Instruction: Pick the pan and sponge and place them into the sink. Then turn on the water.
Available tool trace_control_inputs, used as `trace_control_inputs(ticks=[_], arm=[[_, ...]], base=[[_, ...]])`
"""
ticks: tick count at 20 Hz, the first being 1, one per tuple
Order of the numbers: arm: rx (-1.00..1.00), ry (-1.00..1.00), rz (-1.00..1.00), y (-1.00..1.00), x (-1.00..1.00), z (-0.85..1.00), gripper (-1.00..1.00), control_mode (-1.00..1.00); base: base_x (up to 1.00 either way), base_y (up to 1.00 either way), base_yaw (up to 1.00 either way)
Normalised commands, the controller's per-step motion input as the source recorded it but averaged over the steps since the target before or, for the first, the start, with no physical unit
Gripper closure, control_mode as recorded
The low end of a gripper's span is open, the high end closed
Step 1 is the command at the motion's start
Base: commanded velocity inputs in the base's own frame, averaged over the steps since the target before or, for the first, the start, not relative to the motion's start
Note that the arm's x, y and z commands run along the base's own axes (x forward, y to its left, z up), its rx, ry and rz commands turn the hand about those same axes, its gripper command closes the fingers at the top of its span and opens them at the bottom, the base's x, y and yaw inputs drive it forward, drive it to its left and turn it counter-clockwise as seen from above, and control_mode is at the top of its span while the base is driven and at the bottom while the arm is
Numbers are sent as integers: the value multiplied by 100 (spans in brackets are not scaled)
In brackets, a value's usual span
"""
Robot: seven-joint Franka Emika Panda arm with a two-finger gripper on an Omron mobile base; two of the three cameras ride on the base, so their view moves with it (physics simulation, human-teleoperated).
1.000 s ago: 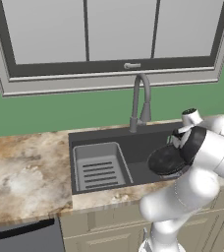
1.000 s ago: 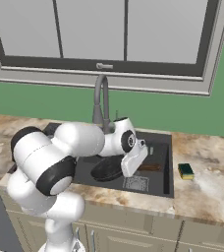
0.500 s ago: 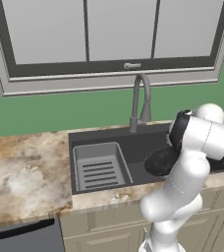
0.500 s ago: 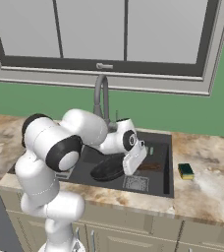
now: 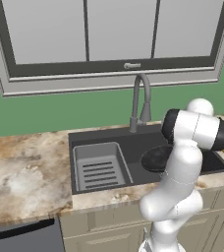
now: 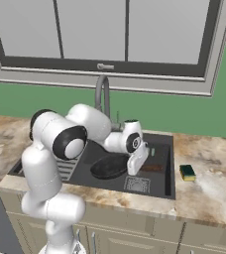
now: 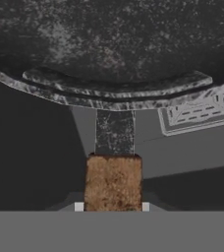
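While shut on its handle, claw [image 6: 137, 166] just to the right of pan [image 6: 109, 167].

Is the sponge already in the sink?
No, in the right base view the sponge lies on the counter to the right of the sink, outside the basin.

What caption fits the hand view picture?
Pincer shut on the pan handle, over the sink.
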Motion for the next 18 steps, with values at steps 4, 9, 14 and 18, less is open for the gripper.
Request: trace_control_inputs(ticks=[4,9,14,18], arm=[[8,3,4,0,30,-27,100,-100],[10,0,3,0,25,-22,100,-100],[9,-1,3,1,17,-26,100,-100],[9,-3,3,0,9,-32,100,-100]], base=[[0,0,0],[0,0,0],[0,0,0],[0,0,0]])
